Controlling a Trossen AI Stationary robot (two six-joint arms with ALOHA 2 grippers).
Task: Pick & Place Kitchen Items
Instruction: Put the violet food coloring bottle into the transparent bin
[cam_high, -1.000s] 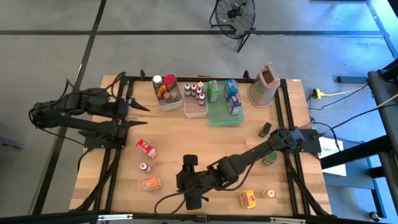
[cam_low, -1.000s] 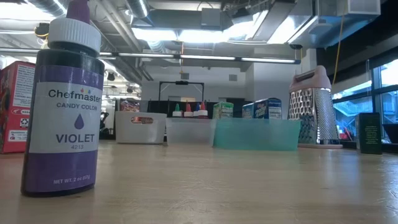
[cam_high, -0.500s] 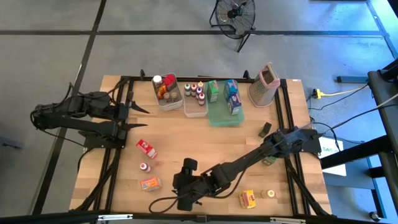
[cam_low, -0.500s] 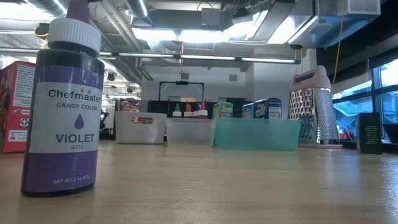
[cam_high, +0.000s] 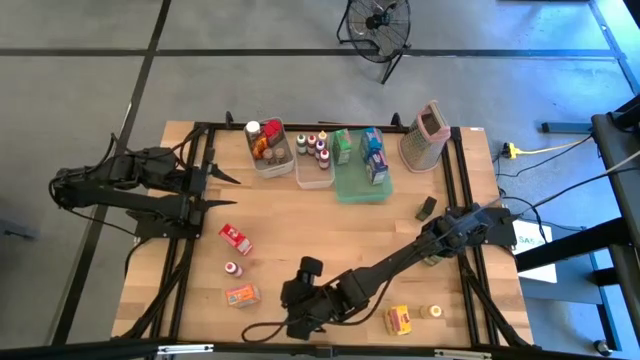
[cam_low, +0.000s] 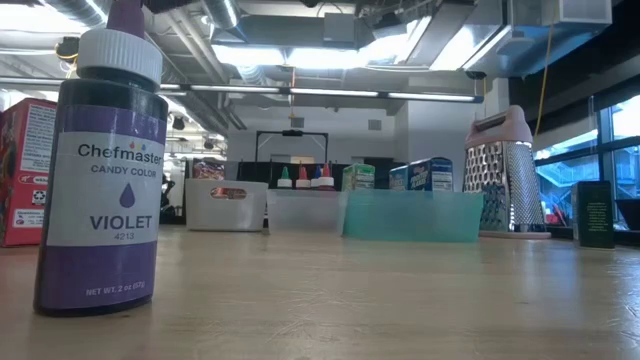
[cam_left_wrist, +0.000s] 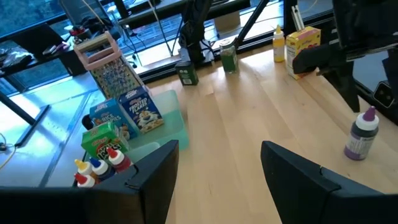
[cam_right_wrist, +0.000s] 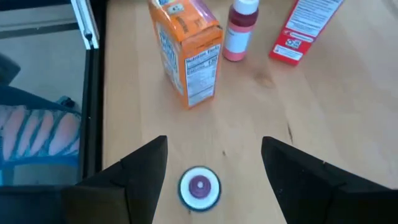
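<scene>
Hanging over the near edge of the table (cam_high: 330, 225), the right gripper (cam_right_wrist: 210, 163) has its jaws spread wide and empty, with the violet bottle (cam_right_wrist: 199, 187) standing upright directly between them, untouched. Beyond the jaws stand an orange box (cam_right_wrist: 186, 46), a pink bottle (cam_right_wrist: 239, 30) and a red box (cam_right_wrist: 303, 30). At the table's left edge, the left gripper (cam_left_wrist: 217, 163) waits with jaws likewise apart, holding nothing.

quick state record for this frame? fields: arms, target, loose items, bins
right gripper: open, above violet bottle, near front edge
left gripper: open, waiting at table's left side
loose nearby: orange box, red-capped bottle, red box
bins: clear bins and green tray at back, partly filled
</scene>
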